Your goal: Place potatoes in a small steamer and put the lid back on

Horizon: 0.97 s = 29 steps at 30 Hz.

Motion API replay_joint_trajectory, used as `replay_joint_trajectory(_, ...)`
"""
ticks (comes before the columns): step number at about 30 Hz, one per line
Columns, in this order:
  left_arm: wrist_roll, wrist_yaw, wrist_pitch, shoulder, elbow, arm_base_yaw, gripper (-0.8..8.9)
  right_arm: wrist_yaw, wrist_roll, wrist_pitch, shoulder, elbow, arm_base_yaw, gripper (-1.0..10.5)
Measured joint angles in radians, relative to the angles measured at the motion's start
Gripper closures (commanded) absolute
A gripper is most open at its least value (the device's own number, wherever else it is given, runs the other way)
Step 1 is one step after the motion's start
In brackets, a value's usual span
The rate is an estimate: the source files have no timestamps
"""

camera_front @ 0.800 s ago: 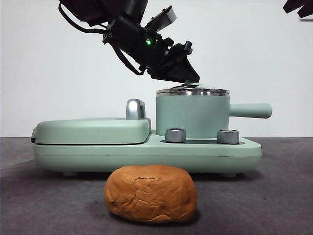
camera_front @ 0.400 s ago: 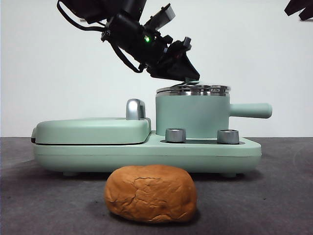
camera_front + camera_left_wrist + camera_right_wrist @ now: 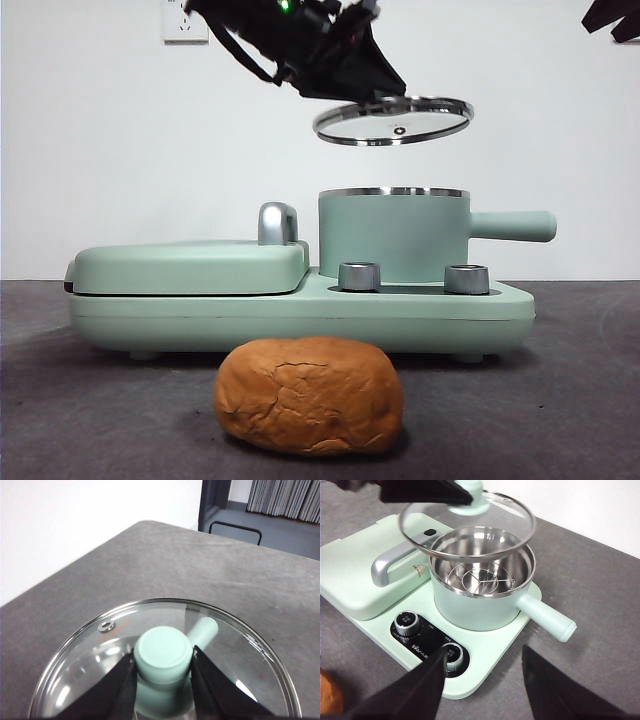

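The lid (image 3: 392, 120) is held clear above the steamer (image 3: 393, 236) by the left gripper (image 3: 163, 666), its jaws clenched on the knob (image 3: 163, 653), so that the pot mouth is left open for loading. The steel rack (image 3: 479, 581) inside is thereby exposed. The potato lies on the bench (image 3: 560, 400), near the viewer and in front of the cooker base (image 3: 300, 312), not yet loaded. The right gripper (image 3: 482, 677) waits with jaws released, near the steamer.
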Motion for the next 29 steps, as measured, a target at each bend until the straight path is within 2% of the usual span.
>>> replay_joint_trajectory(9,0.019,0.014,-0.160,-0.135,0.000,0.047,7.99,0.000,0.000,-0.027,0.000,0.000,0.029,7.1)
replay_joint_trajectory(15,0.038,0.023,-0.192,-0.236,-0.074,0.106,7.99,0.000,-0.010,-0.049,0.000,0.000,0.098,6.4)
replay_joint_trajectory(23,0.035,0.023,-0.196,-0.425,-0.292,0.175,8.00,0.000,-0.034,-0.072,0.042,0.000,0.254,6.1)
replay_joint_trajectory(29,-0.007,0.018,-0.193,-0.567,-0.409,0.204,7.99,0.001,-0.060,-0.071,0.135,0.000,0.407,6.0)
